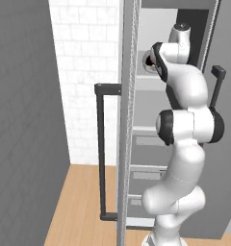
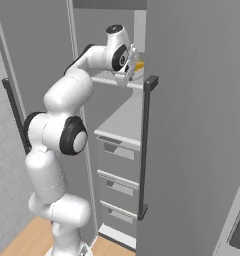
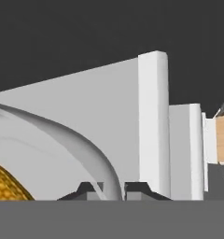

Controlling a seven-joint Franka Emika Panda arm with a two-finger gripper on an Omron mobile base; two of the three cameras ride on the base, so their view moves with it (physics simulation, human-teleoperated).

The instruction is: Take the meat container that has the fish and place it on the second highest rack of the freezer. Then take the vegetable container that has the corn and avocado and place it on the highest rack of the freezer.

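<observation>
Up inside the open freezer (image 2: 192, 125), the arm reaches to the highest rack (image 2: 109, 78), the topmost light-grey shelf board, with the hand turned down toward it. In the right base view the pincer (image 2: 128, 75) sits at the rack's front part, and a bit of yellow, the corn (image 2: 139, 65), peeks out just behind the hand. The hand view shows it closer: the thick grey rim of the vegetable container (image 3: 72, 140) curves up between the two dark fingertips (image 3: 88, 190), which stand close on either side of the rim, so the pincer seems clamped on the vegetable container, though the contact itself is too cramped at the frame's bottom to be sure. The corn (image 3: 4, 184) lies inside the tub at lower left, its pebbled orange surface touching the inner wall. Whether the tub rests on the rack cannot be told. Below, a second shelf (image 2: 124, 120) tops stacked drawers (image 2: 117, 170), and the door's dark bar handle (image 2: 145, 145) runs down beside them.
</observation>
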